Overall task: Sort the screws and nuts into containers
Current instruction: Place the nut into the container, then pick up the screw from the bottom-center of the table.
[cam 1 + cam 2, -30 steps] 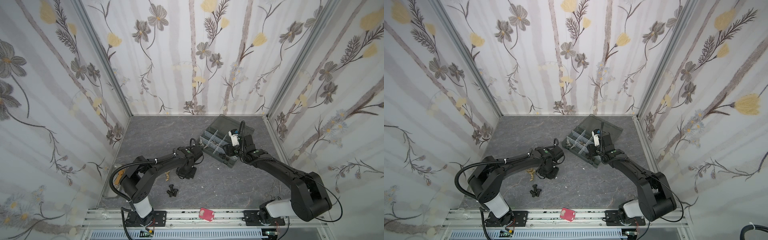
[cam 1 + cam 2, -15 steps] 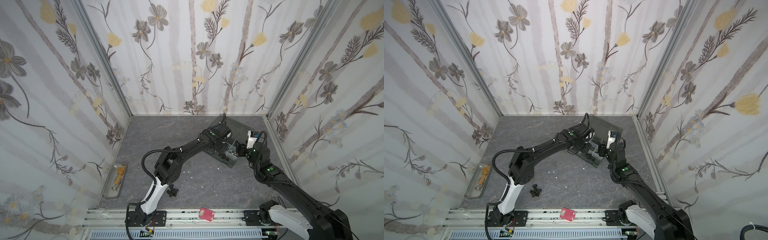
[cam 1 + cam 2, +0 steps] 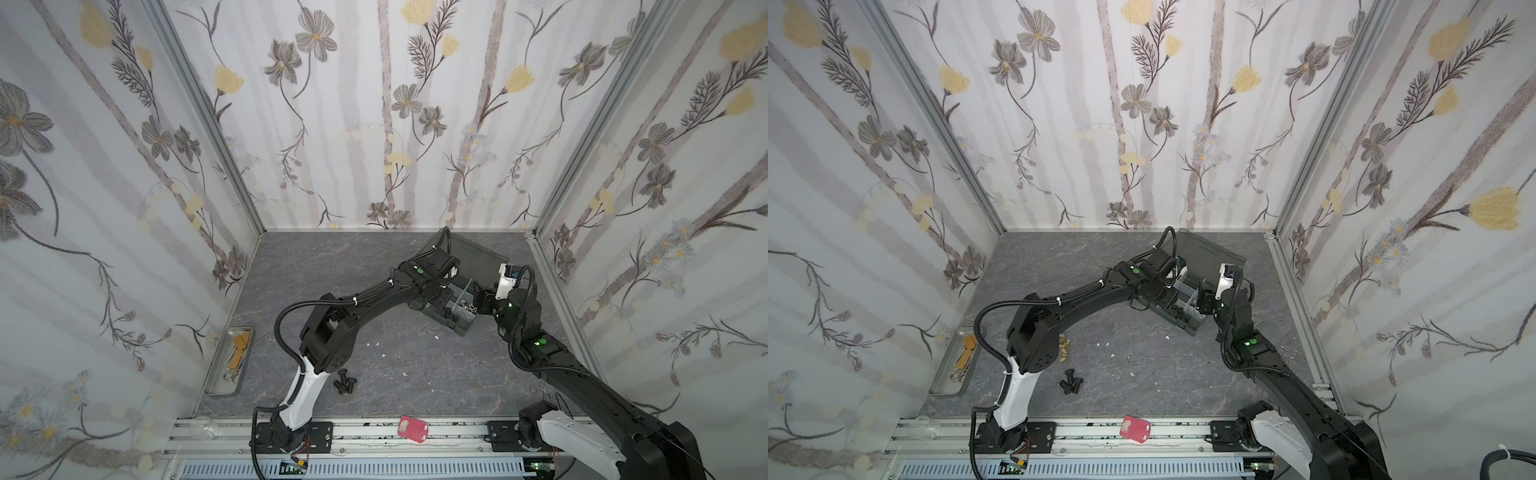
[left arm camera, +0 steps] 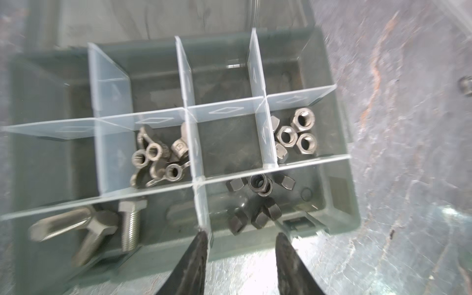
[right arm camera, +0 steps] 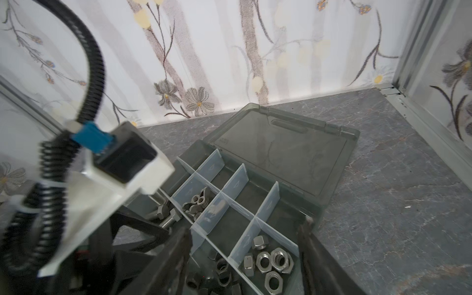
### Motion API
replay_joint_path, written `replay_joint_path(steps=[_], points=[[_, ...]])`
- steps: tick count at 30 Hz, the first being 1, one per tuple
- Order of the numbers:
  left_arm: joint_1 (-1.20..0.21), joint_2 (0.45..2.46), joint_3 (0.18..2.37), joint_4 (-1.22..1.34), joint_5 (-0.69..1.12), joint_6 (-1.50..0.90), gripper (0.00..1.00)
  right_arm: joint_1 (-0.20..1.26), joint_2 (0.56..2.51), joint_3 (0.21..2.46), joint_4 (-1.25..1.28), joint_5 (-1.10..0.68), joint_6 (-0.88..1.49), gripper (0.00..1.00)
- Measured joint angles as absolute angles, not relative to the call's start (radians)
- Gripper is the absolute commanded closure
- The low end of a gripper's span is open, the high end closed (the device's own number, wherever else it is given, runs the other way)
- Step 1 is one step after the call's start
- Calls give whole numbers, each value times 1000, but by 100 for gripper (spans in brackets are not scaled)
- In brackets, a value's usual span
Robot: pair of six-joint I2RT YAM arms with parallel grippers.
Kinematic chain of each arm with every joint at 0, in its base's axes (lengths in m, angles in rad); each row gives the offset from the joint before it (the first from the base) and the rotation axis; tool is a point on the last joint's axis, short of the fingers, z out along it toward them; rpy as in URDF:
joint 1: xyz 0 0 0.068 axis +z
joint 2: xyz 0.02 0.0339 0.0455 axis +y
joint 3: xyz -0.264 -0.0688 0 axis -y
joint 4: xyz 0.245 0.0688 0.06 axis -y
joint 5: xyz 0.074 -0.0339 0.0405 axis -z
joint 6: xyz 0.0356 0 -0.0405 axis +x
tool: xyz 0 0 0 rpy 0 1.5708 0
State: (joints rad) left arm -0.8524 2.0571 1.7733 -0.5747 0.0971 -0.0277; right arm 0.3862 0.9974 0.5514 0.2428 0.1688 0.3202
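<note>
Both arms reach over the tabletop point(image 3: 436, 386) to the open organizer box point(image 3: 461, 328), the left arm point(image 3: 374, 299) stretched long and the right arm point(image 3: 561, 374) bent close. The left tool point(image 4: 241, 235) is narrowly parted and empty above the cell point(image 4: 324, 184) of black nuts point(image 4: 259, 185). The right tool point(image 5: 245, 227) is wide and empty over the silver nuts point(image 5: 274, 260). Black screws point(image 3: 345, 380) lie loose near the left base.

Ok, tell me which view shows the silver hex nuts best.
Right wrist view: the silver hex nuts lie close and sharp. The left wrist view shows them too, some behind a divider. Both top views: too small.
</note>
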Motion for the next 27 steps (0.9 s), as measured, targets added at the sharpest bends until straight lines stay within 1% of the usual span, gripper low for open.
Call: replay_joint_path(steps=[2,4,5,6,8,9,11,13,16,19,23,26,27], points=[[-836,1973,1693,-521,94,-38,58,388,1018,557,262,133,318,35],[-810,1877,1577,-434,96,-67,57,399,1044,561,281,62,297,35],[-794,1826,1508,-392,110,-86,53,418,1061,570,286,32,282,35],[-770,1749,1401,-327,113,-111,52,453,1087,586,287,-3,258,35],[-707,1579,1182,-214,103,-172,38,538,1144,612,295,-62,208,34],[-663,1488,1073,-164,89,-212,33,582,1174,619,303,-93,184,34],[-561,1351,924,-85,64,-297,33,664,1244,624,326,-166,130,33],[-453,1269,822,-41,24,-370,33,759,1331,635,332,-240,62,32],[-352,1199,739,-56,-10,-434,31,921,1470,703,329,-316,-39,32],[-288,1157,680,-64,-46,-459,31,1038,1605,797,329,-363,-127,30],[-255,1132,612,-56,-51,-475,30,1130,1734,883,297,-365,-226,26],[-249,1146,595,-45,-35,-476,30,1177,1799,940,258,-356,-288,17],[-248,1155,592,-32,-24,-475,30,1185,1813,952,248,-347,-303,15]])
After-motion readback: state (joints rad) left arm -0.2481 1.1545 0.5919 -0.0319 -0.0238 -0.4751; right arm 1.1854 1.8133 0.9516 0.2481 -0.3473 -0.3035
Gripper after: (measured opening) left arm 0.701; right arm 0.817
